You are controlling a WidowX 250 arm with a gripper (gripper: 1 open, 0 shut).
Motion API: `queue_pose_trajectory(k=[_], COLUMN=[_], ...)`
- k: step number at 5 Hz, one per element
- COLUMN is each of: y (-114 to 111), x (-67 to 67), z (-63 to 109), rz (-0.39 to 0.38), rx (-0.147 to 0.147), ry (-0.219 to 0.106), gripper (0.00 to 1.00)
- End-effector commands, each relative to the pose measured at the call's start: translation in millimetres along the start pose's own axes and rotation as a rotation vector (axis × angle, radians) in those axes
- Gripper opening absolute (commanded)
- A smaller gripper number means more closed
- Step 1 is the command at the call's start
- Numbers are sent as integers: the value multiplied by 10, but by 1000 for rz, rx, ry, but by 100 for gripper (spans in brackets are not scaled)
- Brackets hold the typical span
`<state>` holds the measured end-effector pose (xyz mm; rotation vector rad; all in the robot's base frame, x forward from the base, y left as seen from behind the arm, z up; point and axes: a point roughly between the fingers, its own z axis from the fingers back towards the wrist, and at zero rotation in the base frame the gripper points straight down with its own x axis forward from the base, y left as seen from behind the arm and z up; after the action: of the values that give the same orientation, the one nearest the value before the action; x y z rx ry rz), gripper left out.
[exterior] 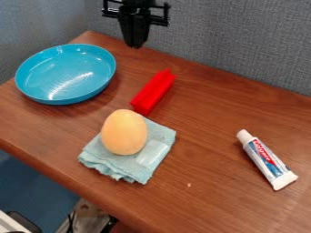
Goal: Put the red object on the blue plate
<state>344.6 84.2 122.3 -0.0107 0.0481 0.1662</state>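
- Single camera view, looking down across a brown wooden table from its front edge, with a grey wall behind
- The gripper hangs at the top of the frame, pointing down, above the back of the table and clear of every item on it
- Its dark fingers read as one blurred mass tapering to a tip; whether the jaws stand apart or together I cannot tell, but nothing hangs from them
- The red object lies flat on the bare wood, below and just right of the gripper in the frame, with open air between the two
- It sits at a slant, its far end tipped toward the right, its near end pointing toward the orange egg
- The blue plate rests near the left edge of the table, glossy and holding nothing
- The red object lies to the right of the plate, near its rim but apart from it, a strip of wood showing between them
- An orange egg-shaped thing stands upright on a pale blue folded cloth, just in front of the red object and not touching it
- A white toothpaste tube with red print lies at a slant toward the right front, well apart from the rest
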Motion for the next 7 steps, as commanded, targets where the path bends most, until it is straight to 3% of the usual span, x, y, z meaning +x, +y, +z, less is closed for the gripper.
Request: queue_pose_trajectory(k=[1,7], y=[38,-184], x=[5,109], z=[118,-757], rz=[8,-72], rx=[13,65], ry=[-47,53], gripper=[100,100])
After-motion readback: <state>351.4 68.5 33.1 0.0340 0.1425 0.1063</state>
